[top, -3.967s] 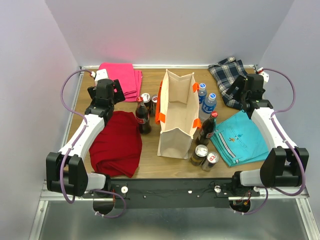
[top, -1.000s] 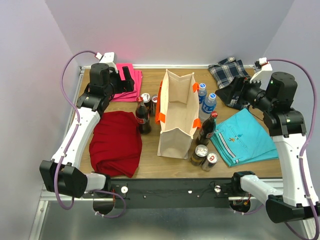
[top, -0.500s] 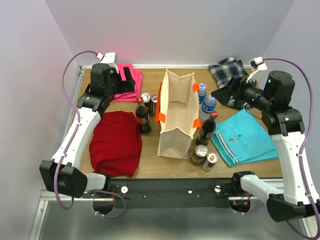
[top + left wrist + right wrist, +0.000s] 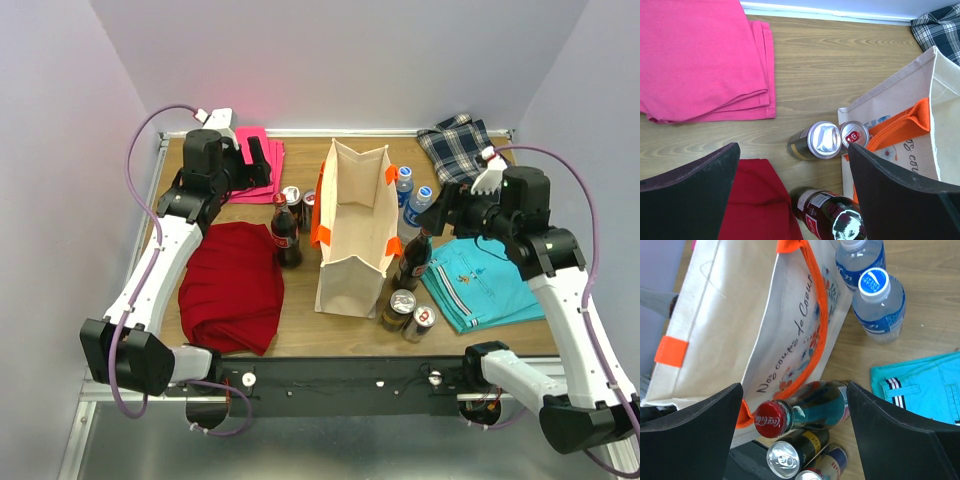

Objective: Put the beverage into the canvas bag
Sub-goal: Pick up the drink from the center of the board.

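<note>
The cream canvas bag [image 4: 352,225] with orange straps stands upright and open-topped mid-table. A red-capped cola bottle [image 4: 415,255] stands against its right side; in the right wrist view this cola bottle [image 4: 815,407] lies between and below my spread fingers. My right gripper [image 4: 447,205] hovers open above it, holding nothing. Two water bottles [image 4: 412,195] stand behind it and two cans [image 4: 410,315] in front. Left of the bag are another cola bottle [image 4: 285,232] and two cans [image 4: 822,141]. My left gripper [image 4: 262,160] hangs open over the back left, empty.
A pink folded cloth [image 4: 250,165] lies at the back left, and a red cloth [image 4: 232,285] at the front left. A teal cloth [image 4: 485,285] sits at the right, and a plaid cloth [image 4: 455,145] at the back right. Walls close in three sides.
My right arm has swung left and higher, from over the plaid cloth to above the cola bottle by the bag's right side. The left arm has risen and shifted a little.
</note>
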